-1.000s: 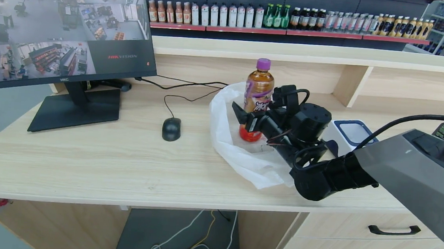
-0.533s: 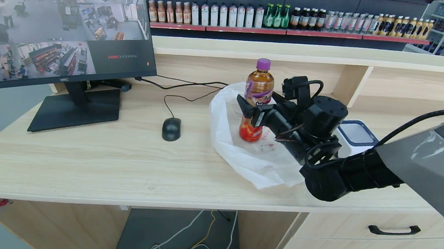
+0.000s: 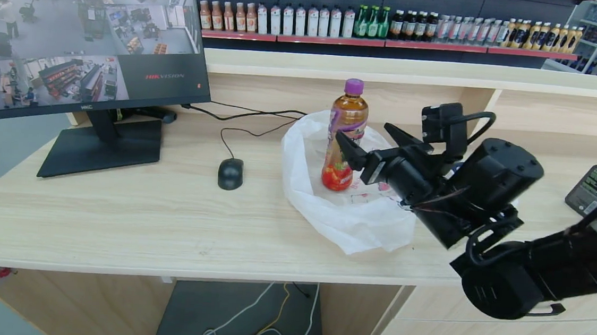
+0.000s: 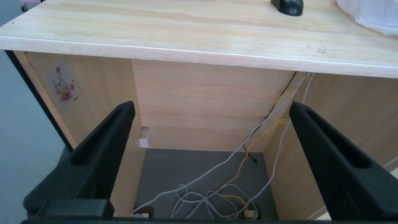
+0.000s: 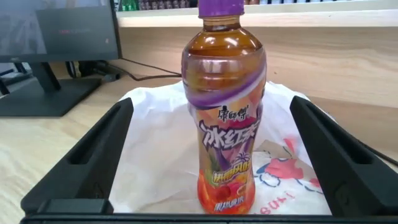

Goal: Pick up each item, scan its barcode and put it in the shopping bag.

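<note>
Head view: tea bottle [image 3: 345, 134] with a purple cap stands upright on the crumpled white shopping bag [image 3: 326, 217], mid-counter [image 3: 113, 217] with the computer mouse [image 3: 230, 173] to its left; the right gripper [image 3: 365, 135] sits just right of it, claw spread, not touching. Left wrist view: left gripper [image 4: 211, 112] spread wide, holding nothing, low before the counter's near edge, cables [image 4: 249, 180] beyond. Right wrist view: bottle upright ahead, between the spread fingers, bag under it.

Right gripper [image 3: 369, 137] jaws spread wide, arm extended forward; left gripper [image 4: 212, 112] jaws apart.
</note>
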